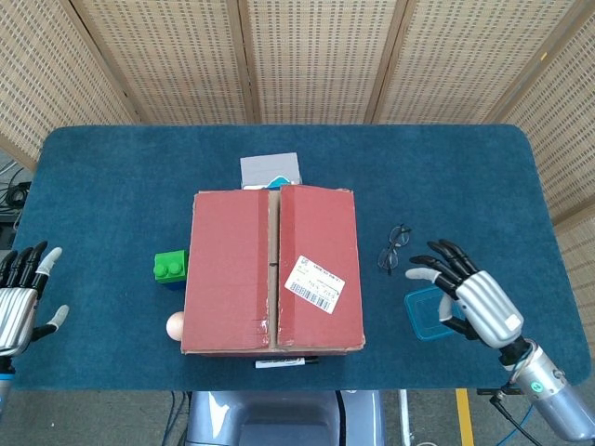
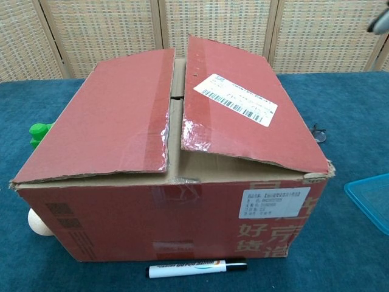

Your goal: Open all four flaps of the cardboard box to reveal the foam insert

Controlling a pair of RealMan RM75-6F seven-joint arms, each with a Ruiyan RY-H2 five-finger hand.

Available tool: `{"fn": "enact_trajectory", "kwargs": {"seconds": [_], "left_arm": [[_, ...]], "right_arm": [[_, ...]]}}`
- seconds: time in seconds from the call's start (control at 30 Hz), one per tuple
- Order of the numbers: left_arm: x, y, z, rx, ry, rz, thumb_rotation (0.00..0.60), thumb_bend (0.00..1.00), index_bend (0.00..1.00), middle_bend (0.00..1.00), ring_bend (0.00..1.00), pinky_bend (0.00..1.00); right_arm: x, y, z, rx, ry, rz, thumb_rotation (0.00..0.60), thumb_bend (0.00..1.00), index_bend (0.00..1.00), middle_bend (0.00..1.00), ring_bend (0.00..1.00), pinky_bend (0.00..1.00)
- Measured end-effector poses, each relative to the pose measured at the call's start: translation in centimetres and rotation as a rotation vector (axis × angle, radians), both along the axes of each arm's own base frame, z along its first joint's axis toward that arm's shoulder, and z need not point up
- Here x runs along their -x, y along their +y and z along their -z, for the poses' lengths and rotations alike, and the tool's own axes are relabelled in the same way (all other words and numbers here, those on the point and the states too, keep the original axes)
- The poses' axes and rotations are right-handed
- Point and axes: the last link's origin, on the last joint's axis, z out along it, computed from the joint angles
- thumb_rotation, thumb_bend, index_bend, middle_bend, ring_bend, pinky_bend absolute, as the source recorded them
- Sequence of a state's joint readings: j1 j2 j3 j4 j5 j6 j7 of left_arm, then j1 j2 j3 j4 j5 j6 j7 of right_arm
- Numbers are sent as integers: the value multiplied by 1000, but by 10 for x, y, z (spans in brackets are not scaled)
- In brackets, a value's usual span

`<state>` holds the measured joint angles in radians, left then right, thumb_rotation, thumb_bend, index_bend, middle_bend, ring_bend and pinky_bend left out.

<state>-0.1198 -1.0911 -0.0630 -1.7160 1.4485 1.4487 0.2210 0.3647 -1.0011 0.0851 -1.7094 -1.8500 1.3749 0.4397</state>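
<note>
The red-brown cardboard box (image 1: 272,270) sits near the middle of the blue carpeted bench (image 1: 121,177), toward its front edge. Its two long top flaps are down, meeting along a narrow seam; in the chest view both slope slightly, the right one (image 2: 243,112) raised a little along the seam, and the left flap (image 2: 112,118) lies lower. A white barcode label (image 1: 314,283) is stuck on the right flap.

Touching the box's far side is a grey flat packet (image 1: 271,170). Against its left side stands a green toy brick (image 1: 170,268), and a pale egg-shaped ball (image 1: 176,325) lies at the front left corner. A white marker pen (image 2: 197,267) lies just in front of the box.

To the right, well apart from the box, are folded black-rimmed glasses (image 1: 394,247) and a blue translucent square lid (image 1: 429,314).

The right hand (image 1: 469,297) hovers over that lid, fingers (image 1: 437,265) apart, holding nothing. The left hand (image 1: 20,302) is at the bench's left edge, fingers spread, empty.
</note>
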Motion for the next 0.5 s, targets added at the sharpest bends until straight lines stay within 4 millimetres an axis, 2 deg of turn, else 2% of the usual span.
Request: {"fn": "enact_trajectory", "kwargs": {"seconds": [0.23, 0.5], "left_arm": [[-2, 3, 3, 14, 5, 3, 600, 313, 57, 0, 0, 0], [-2, 6, 6, 31, 11, 2, 600, 314, 57, 0, 0, 0]], "right_arm": [[-48, -25, 13, -150, -49, -151, 600, 1000, 284, 234, 22, 0], [-86, -42, 34, -242, -11, -232, 600, 1000, 292, 249, 22, 0]]}}
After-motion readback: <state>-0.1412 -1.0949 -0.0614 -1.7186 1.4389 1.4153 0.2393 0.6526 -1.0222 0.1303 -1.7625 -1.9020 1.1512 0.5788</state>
